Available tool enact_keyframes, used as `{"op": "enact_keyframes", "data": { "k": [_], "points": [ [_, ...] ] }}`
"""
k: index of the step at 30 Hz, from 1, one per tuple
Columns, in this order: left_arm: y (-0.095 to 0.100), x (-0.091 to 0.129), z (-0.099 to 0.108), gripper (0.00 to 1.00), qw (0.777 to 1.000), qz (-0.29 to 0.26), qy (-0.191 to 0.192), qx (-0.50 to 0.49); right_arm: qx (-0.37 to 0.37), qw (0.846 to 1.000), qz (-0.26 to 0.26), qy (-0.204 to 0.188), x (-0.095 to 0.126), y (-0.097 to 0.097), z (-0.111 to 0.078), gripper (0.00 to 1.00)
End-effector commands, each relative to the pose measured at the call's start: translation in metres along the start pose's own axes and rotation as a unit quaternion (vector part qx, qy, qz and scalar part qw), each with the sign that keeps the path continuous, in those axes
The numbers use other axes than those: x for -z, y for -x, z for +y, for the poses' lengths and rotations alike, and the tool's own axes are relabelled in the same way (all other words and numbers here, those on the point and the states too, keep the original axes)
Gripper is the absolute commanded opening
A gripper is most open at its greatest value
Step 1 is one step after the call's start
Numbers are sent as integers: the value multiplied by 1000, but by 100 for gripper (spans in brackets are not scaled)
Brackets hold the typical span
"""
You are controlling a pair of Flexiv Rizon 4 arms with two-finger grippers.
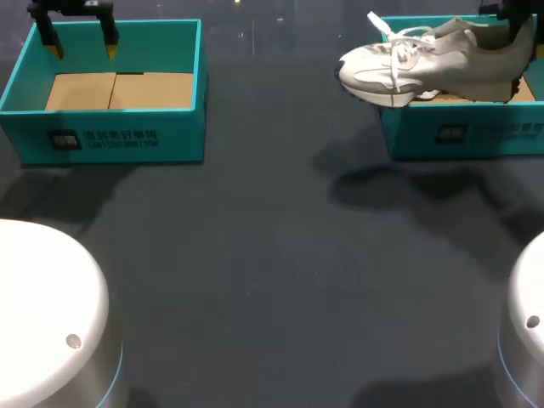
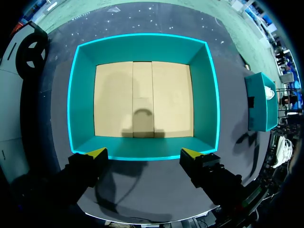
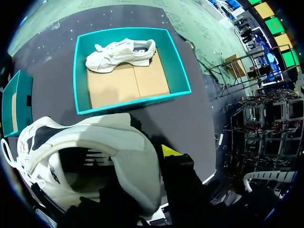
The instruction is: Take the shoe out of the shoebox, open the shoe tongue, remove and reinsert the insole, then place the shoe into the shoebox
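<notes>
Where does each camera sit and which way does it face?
Head view: above and behind, looking down on the table; left gripper over the left shoebox, right gripper holding the shoe.
Left wrist view: on that wrist, facing down into the empty left shoebox; open fingers show.
Right wrist view: on that wrist, looking past the shoe to the right shoebox; one fingertip shows.
Head and left wrist share the left shoebox.

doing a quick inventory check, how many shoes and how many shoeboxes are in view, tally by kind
shoes: 2 (lifted shoe, boxed shoe)
shoeboxes: 2 (left shoebox, right shoebox)
total: 4
</notes>
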State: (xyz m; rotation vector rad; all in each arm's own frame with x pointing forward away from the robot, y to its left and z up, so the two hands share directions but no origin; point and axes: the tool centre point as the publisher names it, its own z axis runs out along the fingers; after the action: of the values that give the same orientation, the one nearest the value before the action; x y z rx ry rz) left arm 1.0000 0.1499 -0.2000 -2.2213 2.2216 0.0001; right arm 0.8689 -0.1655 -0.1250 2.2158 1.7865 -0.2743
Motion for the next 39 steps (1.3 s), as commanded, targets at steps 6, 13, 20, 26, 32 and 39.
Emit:
{"op": "enact_keyframes", "data": {
  "k": [6,13,20,26,32,39],
  "points": [
    [0,0,0,100,1000,0,0,0,5,1000,-3,26,2,-5,-14,0],
    [0,0,0,100,1000,0,0,0,5,1000,-3,26,2,-5,-14,0],
    [0,0,0,100,1000,0,0,0,13,998,-40,39,0,-19,-34,0],
    [0,0,0,100,1000,0,0,0,16,998,-32,52,-8,-49,-76,0],
    [0,0,0,100,1000,0,0,0,8,998,-22,60,-15,-78,-110,0],
    [0,0,0,100,1000,0,0,0,-1,999,-2,51,-28,-89,-134,0]
  ]
}}
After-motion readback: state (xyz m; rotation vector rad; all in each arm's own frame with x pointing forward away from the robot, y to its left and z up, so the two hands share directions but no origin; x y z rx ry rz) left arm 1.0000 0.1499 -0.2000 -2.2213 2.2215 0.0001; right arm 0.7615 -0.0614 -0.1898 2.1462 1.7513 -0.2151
